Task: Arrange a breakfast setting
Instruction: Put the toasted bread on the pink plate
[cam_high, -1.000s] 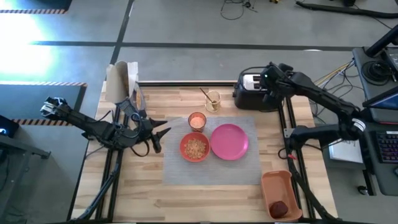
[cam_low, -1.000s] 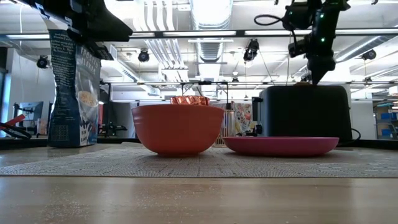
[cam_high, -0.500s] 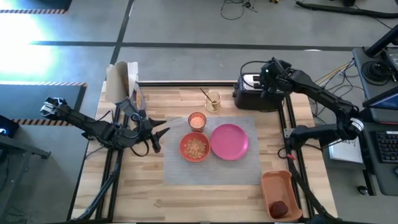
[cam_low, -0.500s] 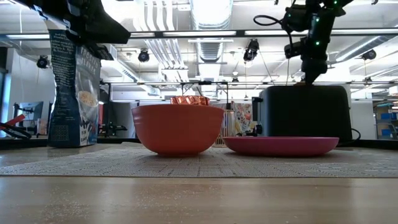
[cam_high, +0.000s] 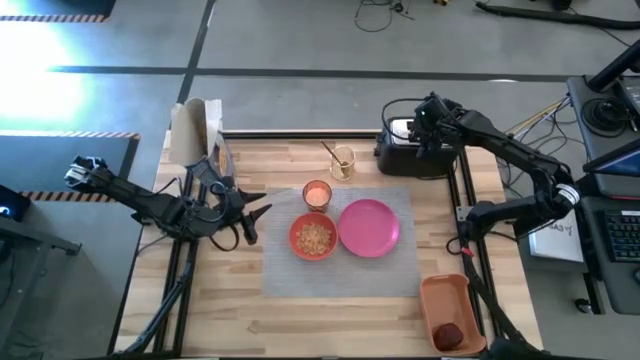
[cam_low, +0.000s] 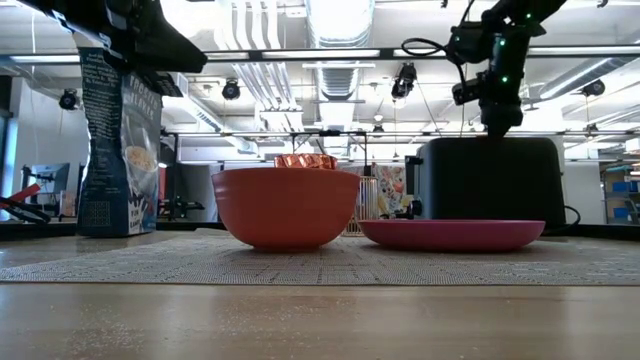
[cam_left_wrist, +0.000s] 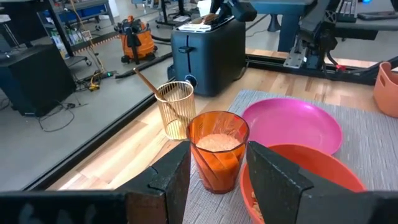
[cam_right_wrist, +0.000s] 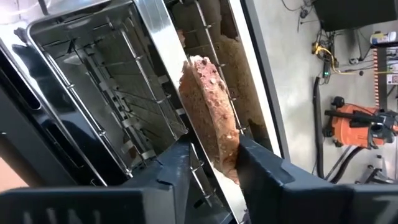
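The brown toast slice stands tilted in a slot of the black-and-silver toaster at the far right. My right gripper is over the toaster, closing on the toast. The pink plate, the orange-red bowl with cereal and the orange cup stand on a grey mat. The brown spoon leans in a wire holder. The dark red fruit lies in the orange tray. My left gripper is open, left of the bowl. My right gripper has the toast slice's upper edge between the two fingers, which come from above and point down into the toaster. The fingers are beside the slice's two flat faces. The slice is tilted, its lower part still inside the slot.
A cereal bag stands at the far left corner. The wire holder stands behind the cup. The tray sits at the near right corner. Bare wood lies in front of the mat.
My right gripper has shifted a little toward the table's left edge above the toaster, staying at the slot.
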